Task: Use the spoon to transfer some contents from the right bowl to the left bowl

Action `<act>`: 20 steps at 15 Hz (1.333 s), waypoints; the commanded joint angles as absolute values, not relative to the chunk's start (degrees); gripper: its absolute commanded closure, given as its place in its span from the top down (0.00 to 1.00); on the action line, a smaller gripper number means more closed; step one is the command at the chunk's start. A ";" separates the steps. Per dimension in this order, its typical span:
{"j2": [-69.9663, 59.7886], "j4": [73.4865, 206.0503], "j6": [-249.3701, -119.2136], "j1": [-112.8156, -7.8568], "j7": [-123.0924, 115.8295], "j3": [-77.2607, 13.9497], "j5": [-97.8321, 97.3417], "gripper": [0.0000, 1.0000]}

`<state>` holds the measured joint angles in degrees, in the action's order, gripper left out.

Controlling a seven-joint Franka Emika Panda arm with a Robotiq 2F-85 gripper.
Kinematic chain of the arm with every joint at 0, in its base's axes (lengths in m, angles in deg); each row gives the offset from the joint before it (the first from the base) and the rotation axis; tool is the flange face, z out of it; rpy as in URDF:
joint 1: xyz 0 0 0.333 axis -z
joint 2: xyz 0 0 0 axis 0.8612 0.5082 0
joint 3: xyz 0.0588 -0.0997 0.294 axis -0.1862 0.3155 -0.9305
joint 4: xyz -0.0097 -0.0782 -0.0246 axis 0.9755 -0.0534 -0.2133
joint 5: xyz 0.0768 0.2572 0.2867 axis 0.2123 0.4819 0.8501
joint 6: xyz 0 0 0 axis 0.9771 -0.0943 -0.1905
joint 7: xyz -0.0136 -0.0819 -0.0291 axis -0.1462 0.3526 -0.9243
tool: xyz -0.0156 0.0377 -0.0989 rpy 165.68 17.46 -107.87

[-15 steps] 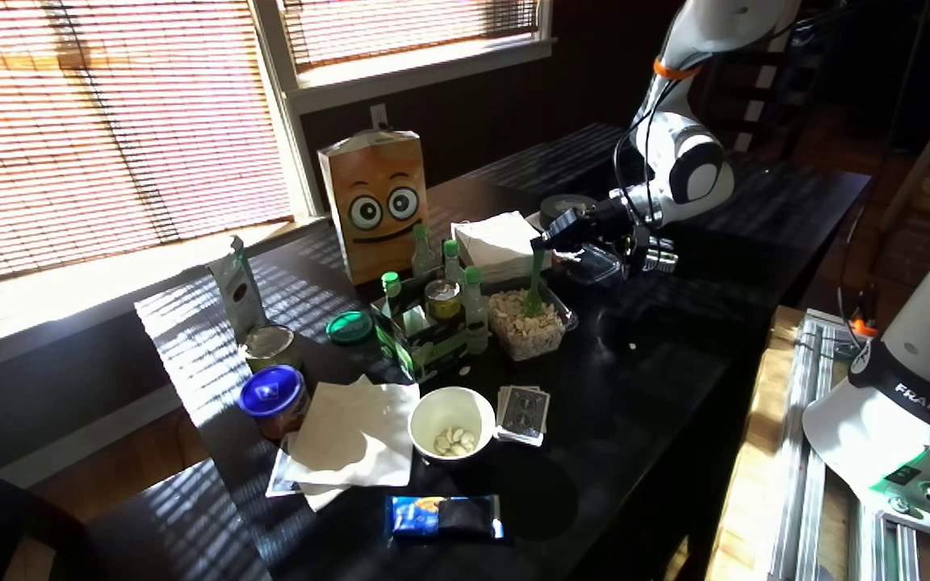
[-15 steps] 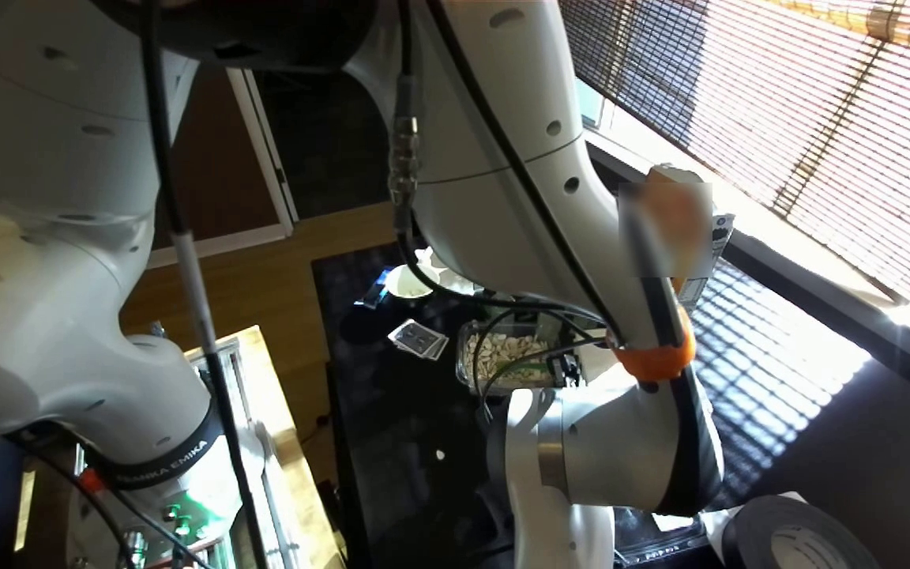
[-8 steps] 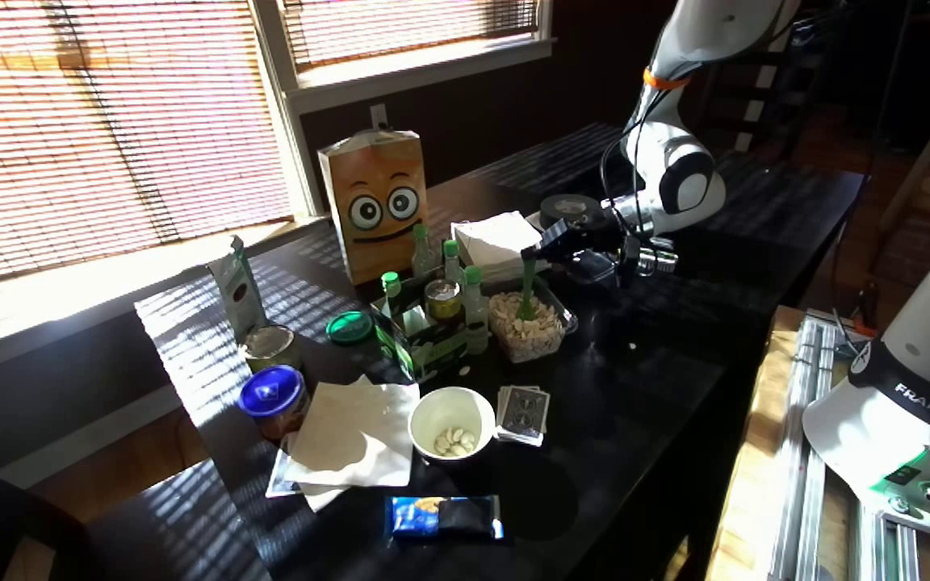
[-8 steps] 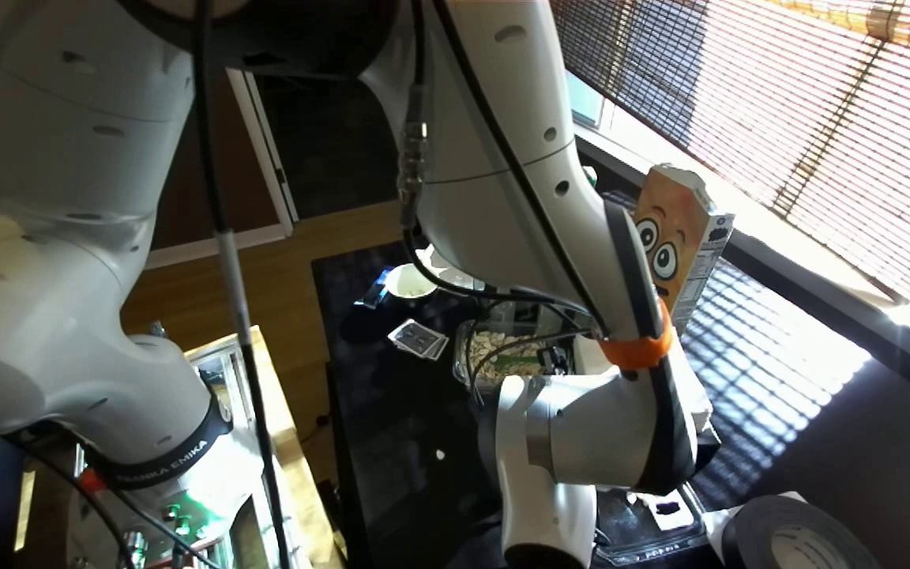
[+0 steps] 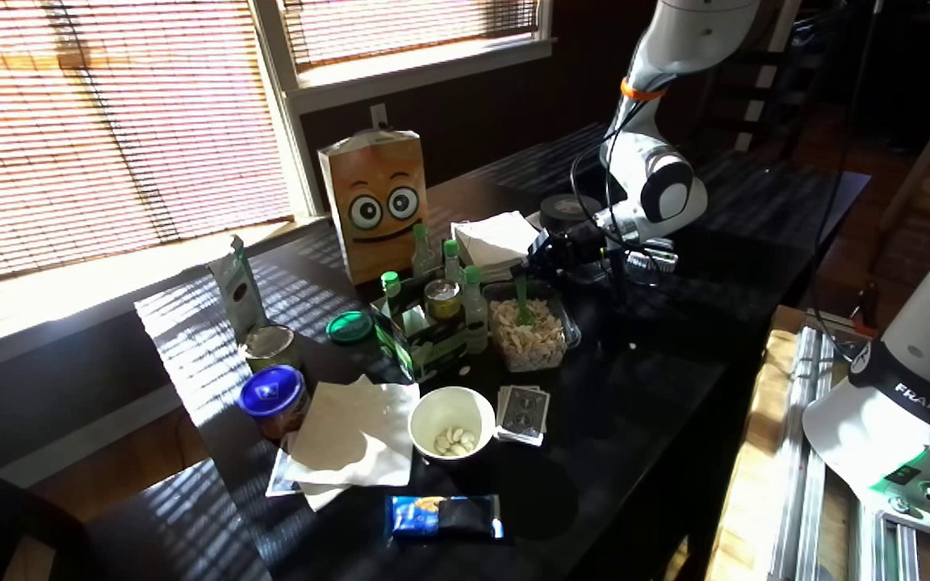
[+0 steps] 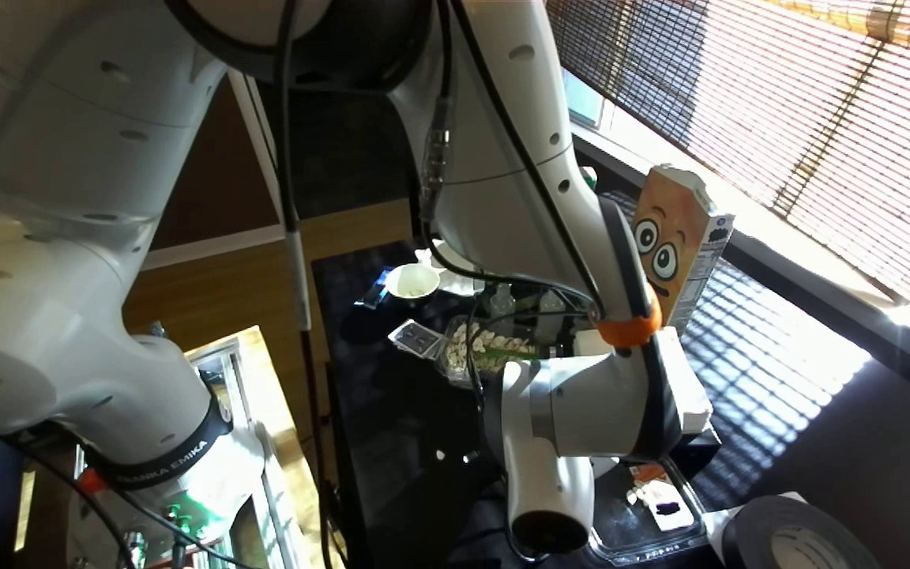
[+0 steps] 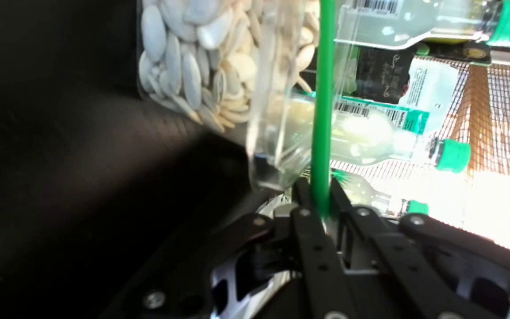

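Note:
My gripper (image 5: pixel 533 258) is shut on the handle of a green spoon (image 5: pixel 521 297); in the wrist view the fingertips (image 7: pixel 319 199) pinch the handle (image 7: pixel 323 110). The spoon's lower end lies among tan seeds in a clear plastic container, with its rim (image 5: pixel 572 329) visible in an exterior view. The container also shows in an exterior view (image 6: pixel 452 370), partly behind the arm's cables, and its clear wall (image 7: pixel 261 115) is close in the wrist view. A round white bowl (image 5: pixel 430 413) with a few pale seeds stands nearer the camera; it also shows in an exterior view (image 6: pixel 400 282).
A green carrier (image 5: pixel 434 351) with bottles and a can stands beside the container. Playing cards (image 5: pixel 525 411) lie between container and white bowl. Behind are a napkin stack (image 5: pixel 497 238), a tape roll (image 5: pixel 566 211) and a tall orange box (image 5: pixel 374 202). A dark tray (image 6: pixel 621 514) lies under the arm.
My gripper has moved lower and slightly left in an exterior view, with the spoon's handle leaning. The seed container has shifted toward the playing cards. The white bowl has not moved.

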<state>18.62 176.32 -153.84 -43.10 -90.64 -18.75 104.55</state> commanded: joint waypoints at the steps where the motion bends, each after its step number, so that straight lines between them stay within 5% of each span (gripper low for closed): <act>1: 21.14 174.65 -153.58 -43.15 -83.67 -19.47 106.37 0.03; 20: 11.81 185.12 -136.57 -40.66 -97.22 -15.62 105.52 0.03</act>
<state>16.51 179.85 -139.19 -41.09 -94.37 -16.14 105.08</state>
